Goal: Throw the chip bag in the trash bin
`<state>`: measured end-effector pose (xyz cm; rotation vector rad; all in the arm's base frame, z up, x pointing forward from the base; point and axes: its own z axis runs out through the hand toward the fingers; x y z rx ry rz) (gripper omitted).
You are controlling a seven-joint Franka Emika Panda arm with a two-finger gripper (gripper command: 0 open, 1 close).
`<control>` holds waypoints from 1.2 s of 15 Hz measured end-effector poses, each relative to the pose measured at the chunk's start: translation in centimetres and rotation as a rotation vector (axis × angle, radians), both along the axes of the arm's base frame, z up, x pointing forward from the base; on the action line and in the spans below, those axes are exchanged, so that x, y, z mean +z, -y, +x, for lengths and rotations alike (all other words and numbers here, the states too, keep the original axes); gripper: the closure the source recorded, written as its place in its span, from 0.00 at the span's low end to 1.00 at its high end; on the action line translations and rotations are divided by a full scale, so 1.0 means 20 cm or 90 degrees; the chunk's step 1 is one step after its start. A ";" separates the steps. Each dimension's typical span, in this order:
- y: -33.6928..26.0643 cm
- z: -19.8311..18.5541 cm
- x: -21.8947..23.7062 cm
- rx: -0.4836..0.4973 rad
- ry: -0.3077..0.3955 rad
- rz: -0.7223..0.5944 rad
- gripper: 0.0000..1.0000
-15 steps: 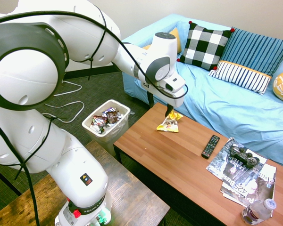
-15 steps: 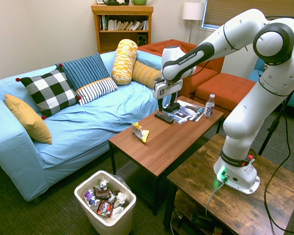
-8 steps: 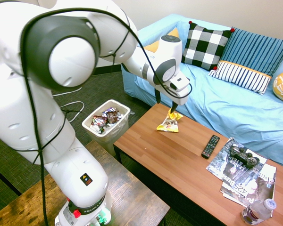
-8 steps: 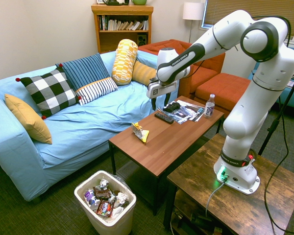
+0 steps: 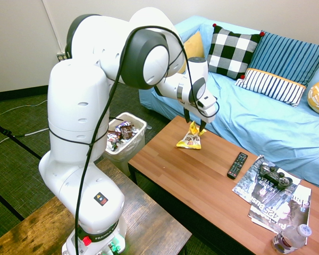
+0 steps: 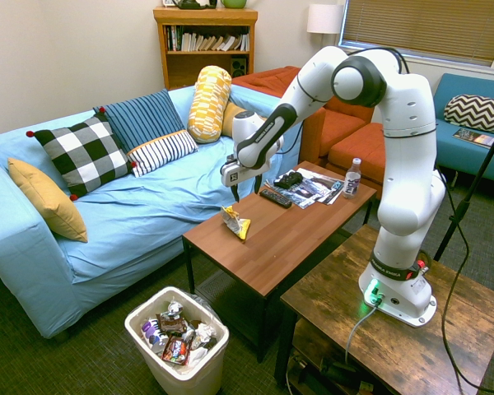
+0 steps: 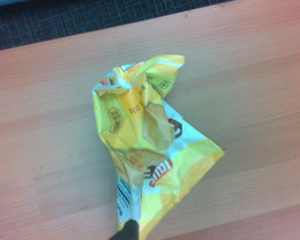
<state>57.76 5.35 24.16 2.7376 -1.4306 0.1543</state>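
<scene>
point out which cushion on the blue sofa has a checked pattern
The black-and-white checked cushion, with red pom-poms at its corners; the others on the sofa are striped, plain or yellow-patterned.

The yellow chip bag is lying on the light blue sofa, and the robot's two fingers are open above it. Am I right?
Not quite: the crinkled yellow chip bag is on the brown wooden table, as the first exterior view shows. The white robot gripper is indeed open above it.
</scene>
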 end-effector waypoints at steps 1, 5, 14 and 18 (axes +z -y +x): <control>-0.03 0.02 -0.04 0.003 -0.004 -0.004 0.00; -0.08 0.06 -0.16 0.016 -0.019 -0.016 0.00; -0.14 0.12 -0.45 0.032 -0.052 -0.040 0.00; -0.17 0.16 -0.55 0.038 -0.057 -0.051 1.00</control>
